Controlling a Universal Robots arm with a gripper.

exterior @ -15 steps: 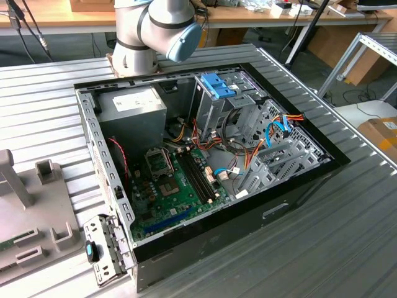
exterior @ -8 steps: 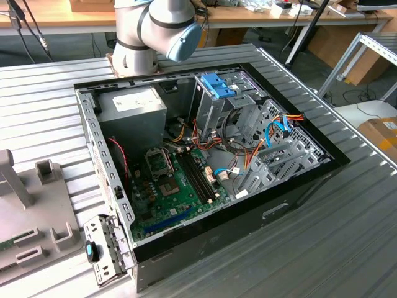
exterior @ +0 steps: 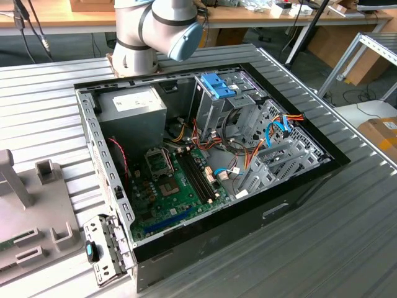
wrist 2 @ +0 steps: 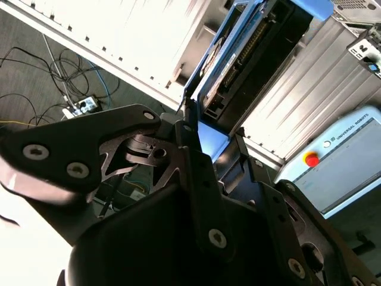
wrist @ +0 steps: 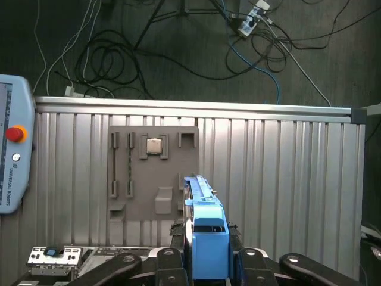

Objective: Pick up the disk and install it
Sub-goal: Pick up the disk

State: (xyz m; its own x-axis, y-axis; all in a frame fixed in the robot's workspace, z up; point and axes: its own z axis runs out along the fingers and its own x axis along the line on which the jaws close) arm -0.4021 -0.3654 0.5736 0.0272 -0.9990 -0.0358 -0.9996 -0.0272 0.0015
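Pinching the disk (wrist: 201, 196) edge-on, the tool (wrist: 205, 244) hides its gripped end

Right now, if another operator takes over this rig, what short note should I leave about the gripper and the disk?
Gripper: shut on the disk, which it holds edge-on in the air above the ribbed table, near the grey fixture.
Done: the disk is picked up.
Left: installing. The disk is not yet in the open computer case.
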